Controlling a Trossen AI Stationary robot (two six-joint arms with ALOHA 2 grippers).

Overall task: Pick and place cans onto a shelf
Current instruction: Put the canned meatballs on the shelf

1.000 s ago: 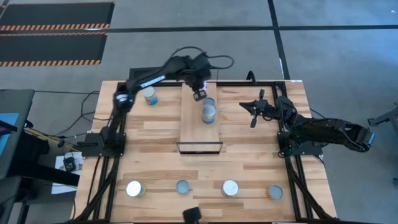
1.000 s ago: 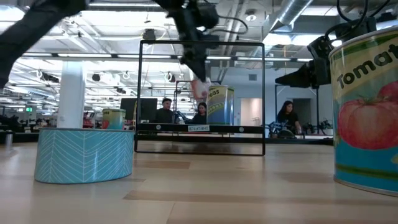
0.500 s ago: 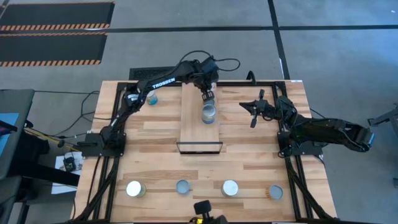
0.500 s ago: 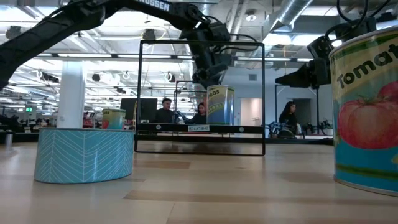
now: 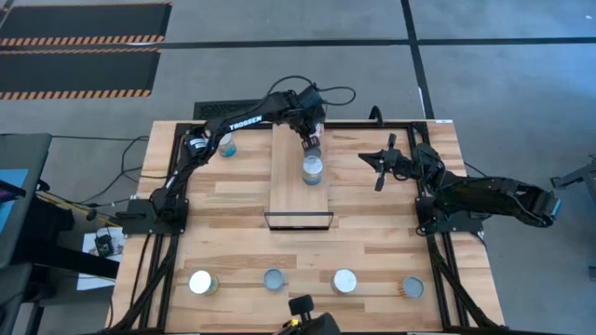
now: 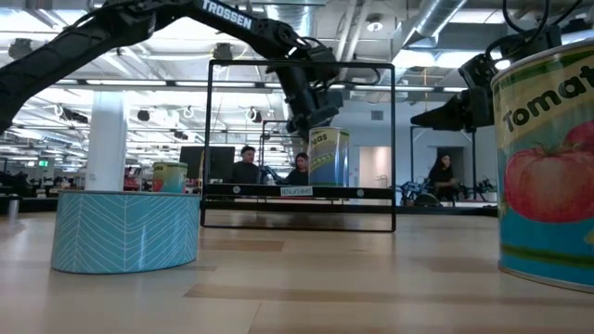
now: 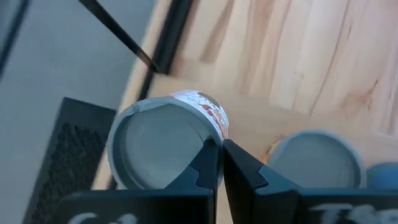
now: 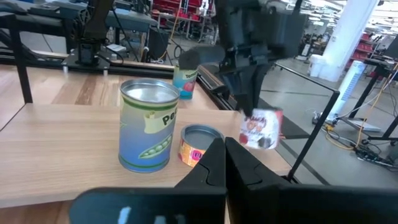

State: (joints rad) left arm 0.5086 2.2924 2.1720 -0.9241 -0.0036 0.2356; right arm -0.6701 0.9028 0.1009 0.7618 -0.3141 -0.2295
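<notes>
Left arm lowered; small can [image 8: 262, 129] pinched between fingers [image 8: 249, 99] above shelf [image 5: 291, 181].

Overhead, table-level, two wrist views

Around your planked wooden surface [image 5: 233, 233] you have a grey concrete floor [image 5: 503, 84] crossed by dark lines. Two black mats with orange-and-black hazard edging [image 5: 84, 46] lie on it beyond the far left corner. Looking level across, you see an open hall with a white column [image 6: 107, 139], exposed ducts [image 6: 445, 19] and strip lights on the ceiling. People sit at desks [image 6: 246, 167] far back, and one stands at right [image 6: 444, 176].
</notes>
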